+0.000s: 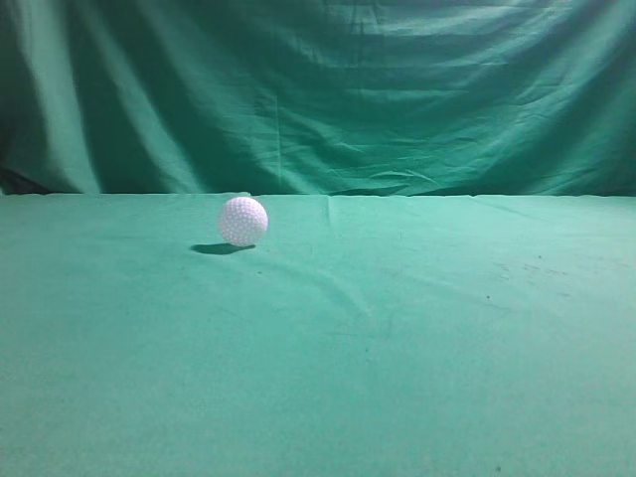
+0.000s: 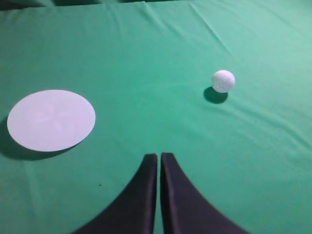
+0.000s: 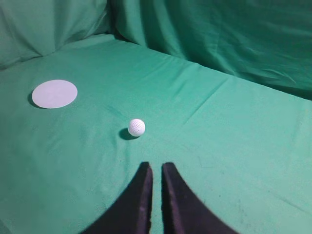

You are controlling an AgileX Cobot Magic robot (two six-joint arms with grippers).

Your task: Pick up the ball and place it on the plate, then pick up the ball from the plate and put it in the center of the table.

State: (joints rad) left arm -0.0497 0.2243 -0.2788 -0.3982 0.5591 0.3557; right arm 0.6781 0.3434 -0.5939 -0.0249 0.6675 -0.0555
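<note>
The white dimpled ball (image 1: 243, 221) rests on the green table (image 1: 397, 338), left of middle toward the back. It also shows in the left wrist view (image 2: 223, 81) and the right wrist view (image 3: 137, 127). A flat white round plate (image 2: 51, 119) lies on the cloth to the ball's left; it also shows in the right wrist view (image 3: 54, 93). It is out of the exterior view. My left gripper (image 2: 159, 156) is shut and empty, well short of the ball. My right gripper (image 3: 156, 166) is shut and empty, well short of the ball. Neither gripper shows in the exterior view.
A draped green cloth backdrop (image 1: 318, 94) hangs behind the table's far edge. It also rises along the far side in the right wrist view (image 3: 219, 34). The cloth on the table has slight wrinkles.
</note>
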